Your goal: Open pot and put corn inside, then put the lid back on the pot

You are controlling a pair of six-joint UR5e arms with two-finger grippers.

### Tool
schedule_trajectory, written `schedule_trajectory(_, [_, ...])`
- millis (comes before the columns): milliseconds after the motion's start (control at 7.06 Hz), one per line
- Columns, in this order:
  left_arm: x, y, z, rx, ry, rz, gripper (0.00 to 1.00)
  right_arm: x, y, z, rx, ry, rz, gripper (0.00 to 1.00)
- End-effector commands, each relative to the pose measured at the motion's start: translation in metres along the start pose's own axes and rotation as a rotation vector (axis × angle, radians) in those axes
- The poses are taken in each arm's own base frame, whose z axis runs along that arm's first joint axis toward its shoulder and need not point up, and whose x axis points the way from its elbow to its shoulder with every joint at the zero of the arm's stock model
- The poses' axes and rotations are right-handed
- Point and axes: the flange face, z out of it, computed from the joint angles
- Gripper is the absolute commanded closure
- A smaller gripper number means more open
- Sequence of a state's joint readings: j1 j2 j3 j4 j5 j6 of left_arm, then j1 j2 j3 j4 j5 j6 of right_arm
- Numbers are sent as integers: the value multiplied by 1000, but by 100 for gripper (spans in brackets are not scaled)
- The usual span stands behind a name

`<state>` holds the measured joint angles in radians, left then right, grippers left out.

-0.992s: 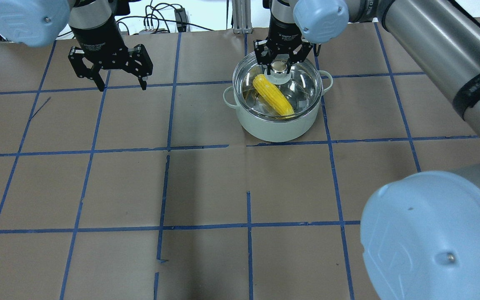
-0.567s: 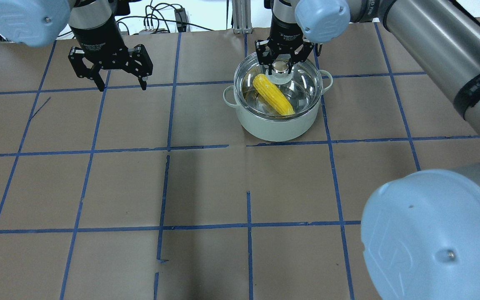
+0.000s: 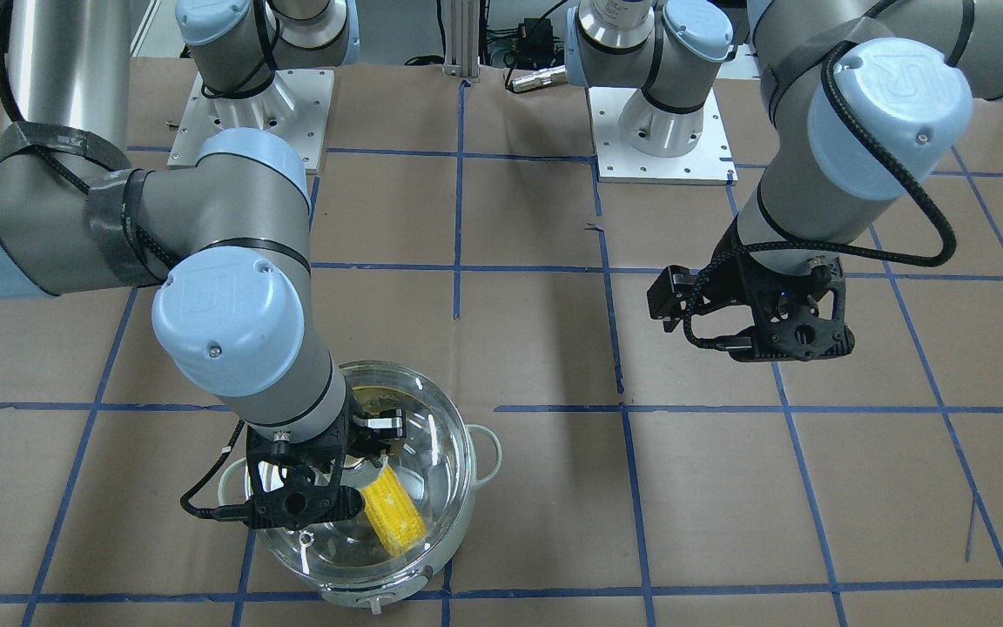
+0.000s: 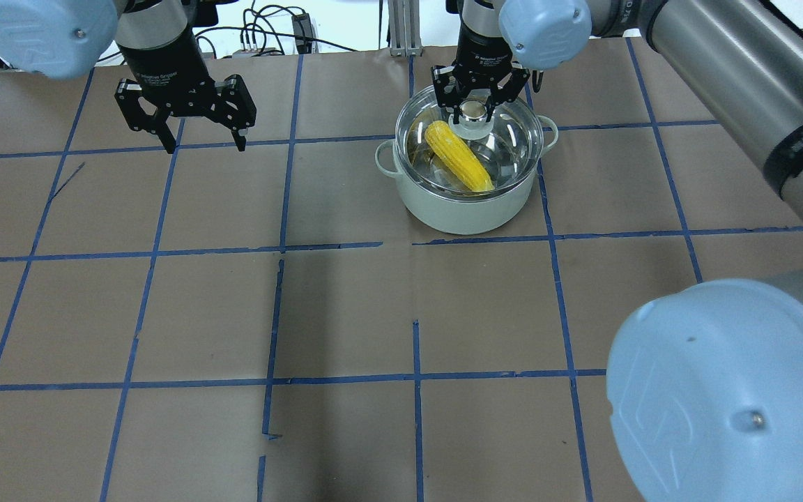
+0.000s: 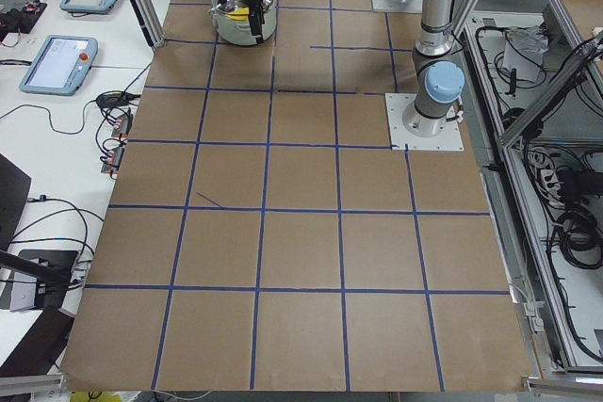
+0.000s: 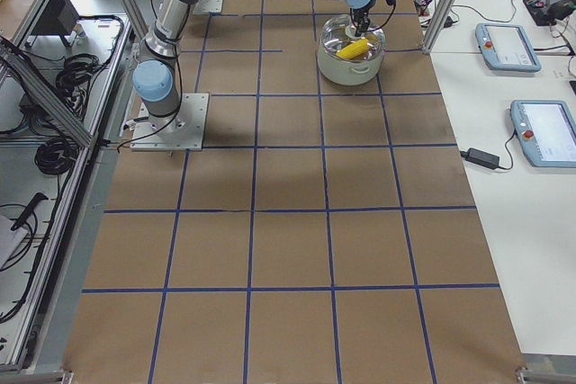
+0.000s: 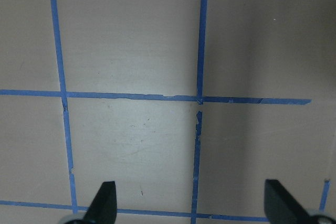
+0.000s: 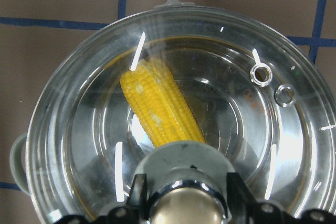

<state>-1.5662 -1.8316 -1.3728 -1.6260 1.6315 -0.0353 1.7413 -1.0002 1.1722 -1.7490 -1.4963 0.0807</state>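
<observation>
The mint-white pot point(image 4: 468, 213) stands at the far middle of the table, with the yellow corn point(image 4: 459, 156) lying inside it. The clear glass lid point(image 4: 509, 150) covers the pot's mouth; I cannot tell whether it rests on the rim. My right gripper point(image 4: 472, 110) is shut on the lid's silver knob point(image 8: 184, 205). In the right wrist view the corn point(image 8: 157, 108) shows through the lid point(image 8: 68, 129). The front-facing view shows the right gripper point(image 3: 319, 488), the corn point(image 3: 393, 509) and the pot point(image 3: 371, 601). My left gripper point(image 4: 205, 146) hangs open and empty over the table at the far left.
The table is brown paper with a grid of blue tape lines point(image 4: 415, 380). The left wrist view shows only paper, tape and the open left gripper point(image 7: 191, 203). Cables and a metal post point(image 4: 401, 28) lie beyond the far edge. The arm bases point(image 3: 667, 131) stand on the robot's side.
My right gripper and the lid have hardly moved. The left gripper has not moved.
</observation>
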Motion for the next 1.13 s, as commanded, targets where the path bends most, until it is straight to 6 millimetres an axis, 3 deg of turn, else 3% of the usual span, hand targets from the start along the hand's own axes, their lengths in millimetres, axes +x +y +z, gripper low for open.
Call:
schedule_trajectory(0, [0,0,0,0,-1,0,0,-2,0,1,-2,0,-7,12])
schedule_trajectory(283, [0,1,-1,1,-2,0,0,-2,-1,-4,7,-1,-9,9])
schedule_trajectory(567, [0,9,1,-5,-4,2,0,8,-6,-32,57,-1,4,3])
schedule_trajectory(850, [-3,12,0,-5,-8,3,0,54,-22,-68,110,13,33,1])
schedule_trajectory(992, [-5,12,-2,1,-8,27,0,79,-18,-90,113,17,36,1])
